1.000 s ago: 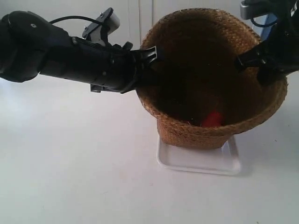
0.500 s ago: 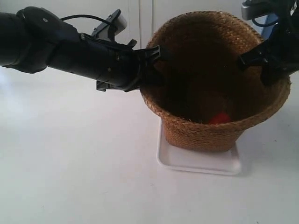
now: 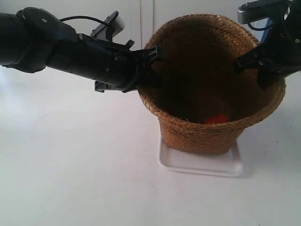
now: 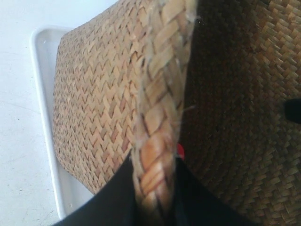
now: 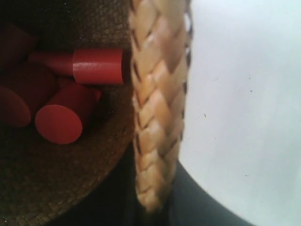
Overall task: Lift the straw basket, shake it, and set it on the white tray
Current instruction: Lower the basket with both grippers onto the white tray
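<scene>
The straw basket [image 3: 207,136] stands nearly upright with its base over the white tray [image 3: 197,165]; I cannot tell whether it touches the tray. The arm at the exterior view's left has its gripper [image 3: 153,61] on the near-left rim. The other arm's gripper [image 3: 249,61] pinches the right rim. In the left wrist view my left gripper [image 4: 154,176] is shut on the braided rim, with the basket wall [image 4: 94,94] and tray [image 4: 44,94] beyond. My right gripper [image 5: 153,188] is shut on the rim [image 5: 157,94] too. Red cylinders [image 5: 96,66] lie inside.
White tabletop [image 3: 75,179] spreads around the tray on all sides. A white wall or cabinet front [image 3: 136,19] stands behind the basket. One red piece [image 3: 216,118] shows low inside the basket from the exterior view.
The basket has sunk slightly toward the tray and levelled out. Both grippers kept their hold on the rim. The red piece inside shifted a little.
</scene>
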{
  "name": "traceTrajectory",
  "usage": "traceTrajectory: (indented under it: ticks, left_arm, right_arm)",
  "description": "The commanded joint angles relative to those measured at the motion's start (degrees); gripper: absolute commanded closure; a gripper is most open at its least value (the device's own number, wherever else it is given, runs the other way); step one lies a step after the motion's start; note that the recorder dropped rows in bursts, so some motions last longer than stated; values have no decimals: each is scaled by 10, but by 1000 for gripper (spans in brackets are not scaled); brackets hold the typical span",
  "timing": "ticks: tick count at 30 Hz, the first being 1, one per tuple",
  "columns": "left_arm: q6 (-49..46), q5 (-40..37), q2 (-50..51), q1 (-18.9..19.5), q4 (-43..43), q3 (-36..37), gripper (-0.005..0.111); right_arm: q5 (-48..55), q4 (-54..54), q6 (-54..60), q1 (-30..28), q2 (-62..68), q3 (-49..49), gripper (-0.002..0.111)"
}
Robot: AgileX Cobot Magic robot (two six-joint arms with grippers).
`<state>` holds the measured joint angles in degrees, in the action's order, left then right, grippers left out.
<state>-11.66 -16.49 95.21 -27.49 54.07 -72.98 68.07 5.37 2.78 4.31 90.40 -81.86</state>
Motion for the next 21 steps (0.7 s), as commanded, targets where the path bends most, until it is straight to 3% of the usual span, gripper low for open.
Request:
traceTrajectory:
  ticks: [1,16,18,20,21]
  left_arm:
    - [-19,-8,-4,-1,12,-7,107]
    - [-19,-9,-4,-1,50,-7,107]
    - [-19,-11,-4,-1,50,-7,100]
    - [-21,-17,-4,-1,50,-7,76]
    - [-21,-20,-4,-1,50,-7,70]
  right_arm:
    - [19,25,15,-3,12,3,108]
    - [19,43,25,-3,12,-7,108]
    - [19,41,25,-3,12,-18,102]
    - [19,39,21,-3,12,-21,84]
    - [19,36,21,-3,12,-21,78]
